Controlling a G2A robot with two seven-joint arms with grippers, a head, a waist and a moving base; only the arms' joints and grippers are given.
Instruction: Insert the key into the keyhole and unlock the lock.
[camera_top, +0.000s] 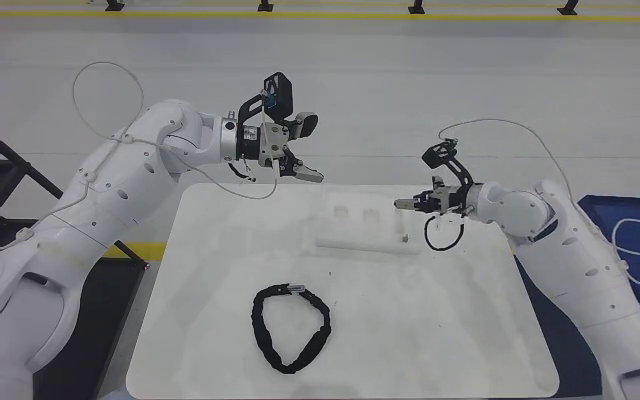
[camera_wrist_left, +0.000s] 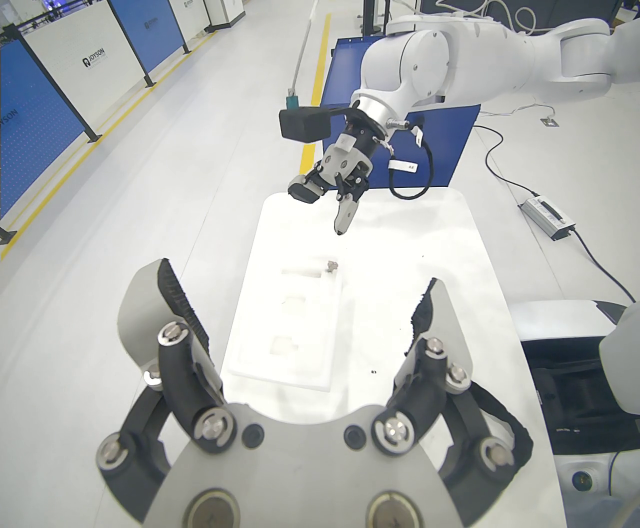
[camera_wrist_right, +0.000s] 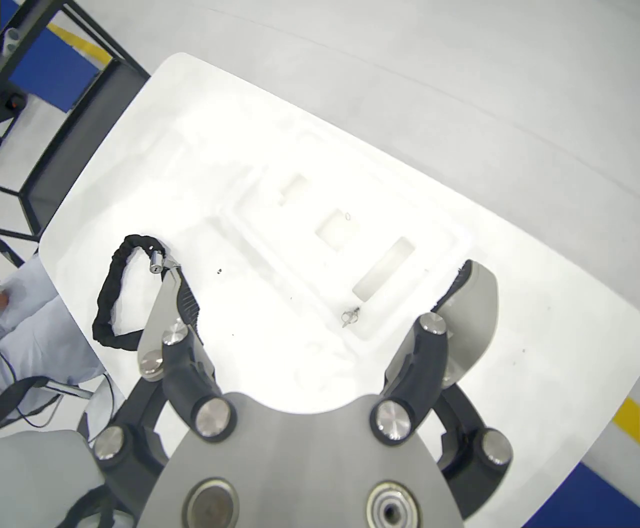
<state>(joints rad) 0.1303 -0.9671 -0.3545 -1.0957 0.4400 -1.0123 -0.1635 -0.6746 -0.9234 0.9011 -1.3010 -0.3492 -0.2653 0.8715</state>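
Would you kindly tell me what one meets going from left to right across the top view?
In order: chain lock, foam tray, right tool. I omit the left tool and the key, whose places overlap these.

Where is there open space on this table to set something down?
Widest bare patch: near right of the table, between chain lock and right edge. A narrower strip lies left of the lock. Crowded at the back: foam tray, key, right gripper.

Table (camera_top: 450, 330): finished in plain white.
Foam tray (camera_top: 340, 243): white, unpatterned.
Chain lock (camera_wrist_right: 107, 295): sleeved in black; cylinder (camera_wrist_right: 156, 262) silver.
Key (camera_wrist_right: 350, 316): silver-grey.
Left gripper (camera_wrist_left: 300, 280), right gripper (camera_wrist_right: 320, 265): plated in grey metal, linked in black; pads (camera_wrist_left: 177, 295) black, ribbed.
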